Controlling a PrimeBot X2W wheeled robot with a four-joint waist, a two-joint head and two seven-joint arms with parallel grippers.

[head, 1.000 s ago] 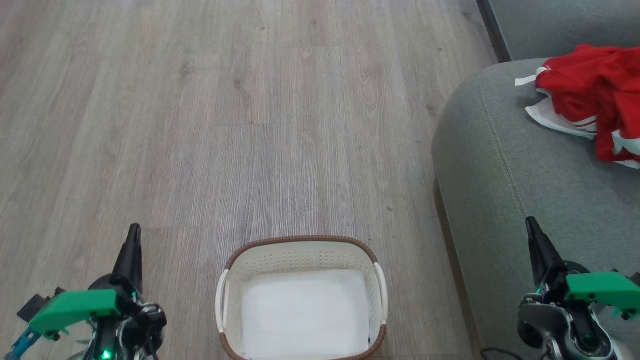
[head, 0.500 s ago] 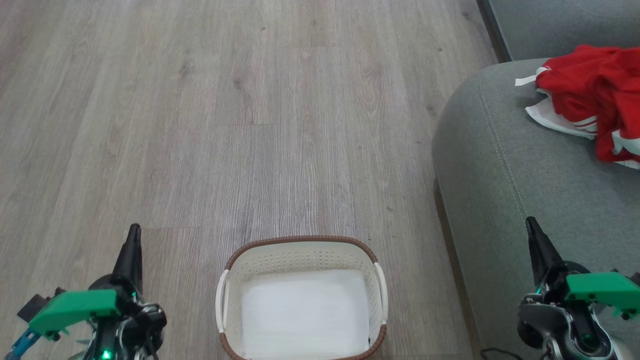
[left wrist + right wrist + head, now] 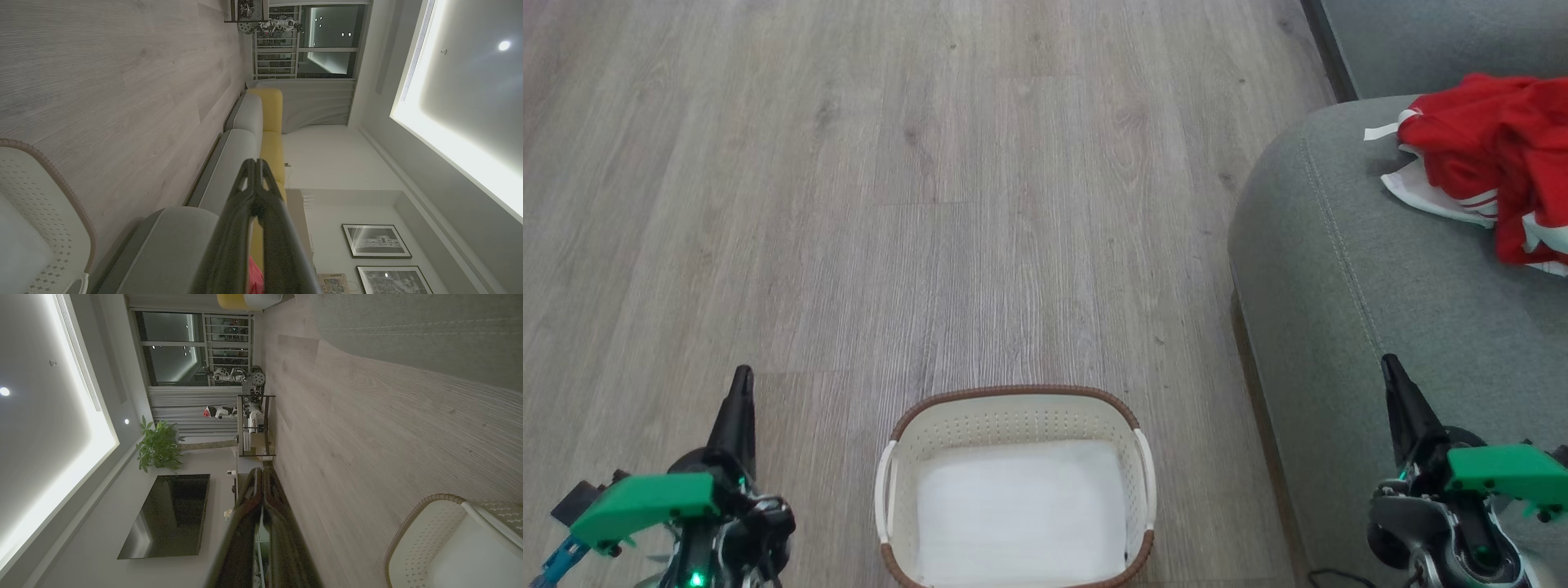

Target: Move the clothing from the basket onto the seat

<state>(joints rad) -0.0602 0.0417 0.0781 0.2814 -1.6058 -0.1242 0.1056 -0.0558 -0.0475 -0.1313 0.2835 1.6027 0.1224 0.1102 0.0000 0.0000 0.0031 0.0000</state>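
The jaws of the left gripper (image 3: 741,380) are pressing fully together, grasping nothing and touching nothing. They are pointing up the head view over the wooden floor (image 3: 931,204), to the left of the basket (image 3: 1015,393). The jaws of the right gripper (image 3: 1390,367) are also clenching on nothing, and in the head view they are showing against the near part of the seat (image 3: 1372,269).

The clothing (image 3: 1494,155) is lying crumpled on the seat, well apart from both grippers. It is bright red, with white stripe trim, and white lining and a small white label are sticking out at its left edge. The basket is standing on the floor beside the seat, its flat white bottom showing bare.
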